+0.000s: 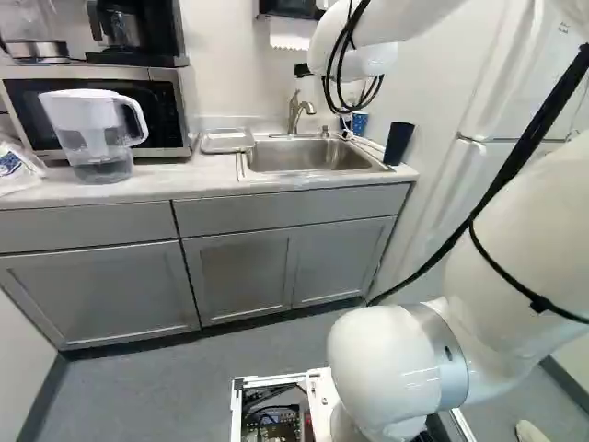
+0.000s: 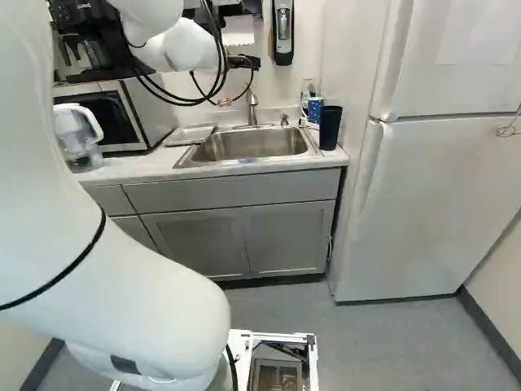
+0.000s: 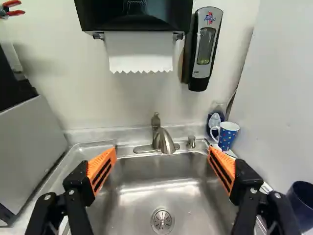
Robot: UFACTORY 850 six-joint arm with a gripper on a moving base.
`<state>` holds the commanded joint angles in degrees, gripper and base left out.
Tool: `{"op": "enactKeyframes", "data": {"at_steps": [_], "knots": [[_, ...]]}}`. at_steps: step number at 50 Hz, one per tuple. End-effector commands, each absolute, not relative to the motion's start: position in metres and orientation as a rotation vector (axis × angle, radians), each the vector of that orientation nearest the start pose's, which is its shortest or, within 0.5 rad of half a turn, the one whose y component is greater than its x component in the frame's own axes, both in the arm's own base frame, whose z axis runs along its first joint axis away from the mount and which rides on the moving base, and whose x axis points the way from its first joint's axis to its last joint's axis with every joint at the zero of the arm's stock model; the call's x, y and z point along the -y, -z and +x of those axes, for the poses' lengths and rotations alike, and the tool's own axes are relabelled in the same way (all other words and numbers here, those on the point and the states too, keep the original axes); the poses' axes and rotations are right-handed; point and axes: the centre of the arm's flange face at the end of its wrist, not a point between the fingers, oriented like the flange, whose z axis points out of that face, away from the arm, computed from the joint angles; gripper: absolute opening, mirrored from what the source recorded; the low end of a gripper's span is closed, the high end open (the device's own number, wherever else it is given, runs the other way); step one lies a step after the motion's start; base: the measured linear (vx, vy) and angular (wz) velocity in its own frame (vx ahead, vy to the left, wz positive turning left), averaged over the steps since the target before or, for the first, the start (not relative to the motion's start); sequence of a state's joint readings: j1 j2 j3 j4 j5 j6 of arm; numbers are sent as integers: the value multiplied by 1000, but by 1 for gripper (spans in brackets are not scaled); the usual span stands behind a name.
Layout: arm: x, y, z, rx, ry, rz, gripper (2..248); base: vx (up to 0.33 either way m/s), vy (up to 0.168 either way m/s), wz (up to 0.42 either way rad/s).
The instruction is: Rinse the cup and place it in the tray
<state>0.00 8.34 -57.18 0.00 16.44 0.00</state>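
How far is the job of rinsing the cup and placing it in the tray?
Nothing looks done: the tray holds no cup; the dark cup and patterned mug stand beside the sink. The open tool holds nothing. Picking up, placing and probably rinsing remain.

The sink point(image 3: 200, 169) is shiny metal; the towel point(image 3: 139, 51), matt paper.

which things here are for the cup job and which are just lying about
For the job:
- sink
- faucet
- tray, left of the sink
- dark cup or dotted mug; can't tell which

Just about:
- pitcher
- microwave
- coffee maker
- paper towel dispenser
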Motion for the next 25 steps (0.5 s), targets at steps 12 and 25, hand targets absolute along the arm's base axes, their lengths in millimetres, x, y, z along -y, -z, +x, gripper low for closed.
{"op": "enactKeyframes", "data": {"at_steps": [12,25], "knots": [[0,-697,482,0,2060,-2372,247,130,25,-64],[0,-697,482,0,2060,-2372,247,114,7,-159]]}}
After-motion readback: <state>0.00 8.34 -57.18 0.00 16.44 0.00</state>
